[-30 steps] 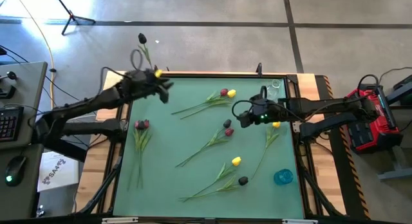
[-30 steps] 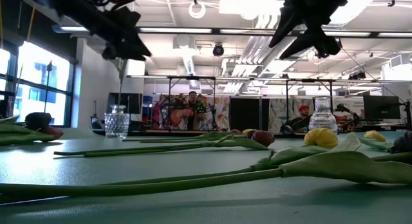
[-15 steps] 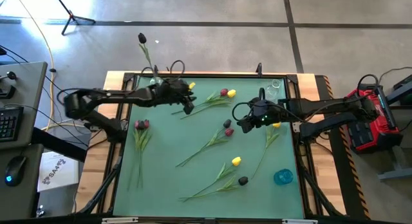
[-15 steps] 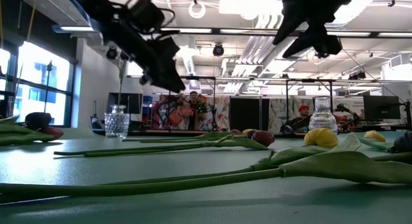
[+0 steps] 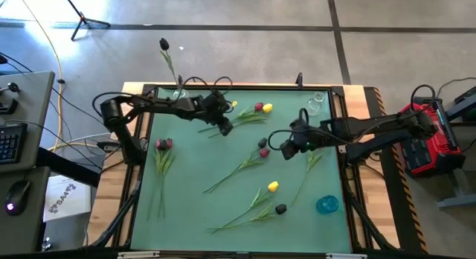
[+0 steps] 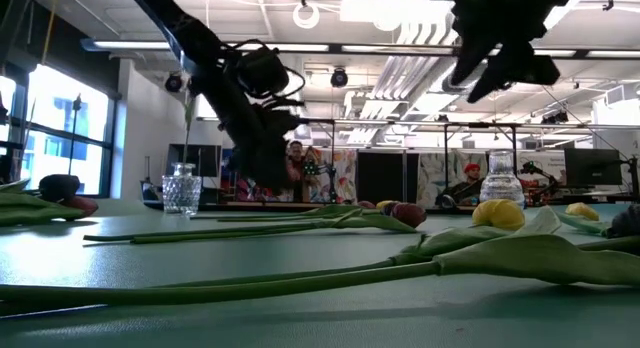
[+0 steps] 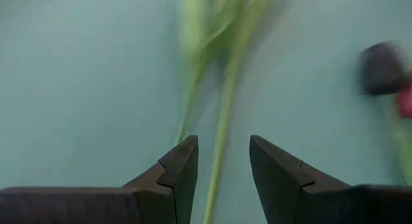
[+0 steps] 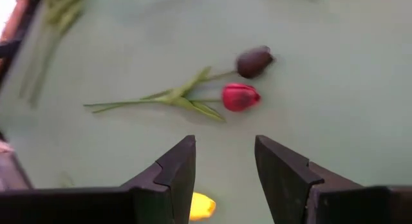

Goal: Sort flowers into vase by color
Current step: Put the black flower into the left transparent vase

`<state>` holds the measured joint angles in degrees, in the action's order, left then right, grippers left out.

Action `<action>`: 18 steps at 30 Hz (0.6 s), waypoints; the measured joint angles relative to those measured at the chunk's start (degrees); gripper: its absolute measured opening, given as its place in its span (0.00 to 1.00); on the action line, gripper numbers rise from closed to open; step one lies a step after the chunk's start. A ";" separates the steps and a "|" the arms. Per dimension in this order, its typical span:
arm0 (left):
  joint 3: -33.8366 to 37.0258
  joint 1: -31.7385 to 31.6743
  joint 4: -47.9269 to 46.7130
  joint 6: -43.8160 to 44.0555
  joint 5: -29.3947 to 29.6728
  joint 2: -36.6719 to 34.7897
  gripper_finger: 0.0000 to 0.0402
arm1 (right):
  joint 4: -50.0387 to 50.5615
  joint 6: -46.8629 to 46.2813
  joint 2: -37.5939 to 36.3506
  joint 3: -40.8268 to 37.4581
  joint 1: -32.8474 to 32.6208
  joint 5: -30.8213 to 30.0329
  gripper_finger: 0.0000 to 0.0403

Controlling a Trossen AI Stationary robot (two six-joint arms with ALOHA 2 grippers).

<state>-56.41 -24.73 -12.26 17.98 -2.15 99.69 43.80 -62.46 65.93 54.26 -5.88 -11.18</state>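
Left wrist view shows the left gripper (image 7: 222, 161), jaws open, passing above two stems, only one showing between the fingers; closing here would pinch neither flower. Right gripper (image 8: 224, 161) hovers open.

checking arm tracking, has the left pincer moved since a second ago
Yes. In the high view the left pincer has swung from the mat's far left corner, near the clear vase, rightward over the mat.
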 joint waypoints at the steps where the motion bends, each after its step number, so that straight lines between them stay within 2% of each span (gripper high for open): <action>1: -0.65 0.04 -4.07 1.59 1.44 -0.34 0.32 | 1.16 -0.56 0.00 0.00 -0.28 -0.49 0.37; 6: -2.28 1.38 -23.85 9.43 5.55 -5.53 0.26 | 3.89 -0.03 0.00 -0.02 -0.50 -0.20 0.37; 11: -0.26 7.27 -43.72 22.70 7.07 -16.45 0.22 | 3.71 1.60 -0.02 -0.02 -0.54 0.24 0.37; 15: 3.10 14.87 -48.48 35.23 8.05 -26.08 0.22 | 3.11 3.41 -0.02 0.00 -0.93 -0.29 0.37; 18: 6.40 19.90 -48.63 43.80 10.01 -29.68 0.22 | 1.21 5.78 -0.02 -0.02 -0.93 -0.88 0.37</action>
<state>-50.01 -4.83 -60.89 61.79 7.86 70.01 45.01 -56.68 65.91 54.24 -6.81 -12.06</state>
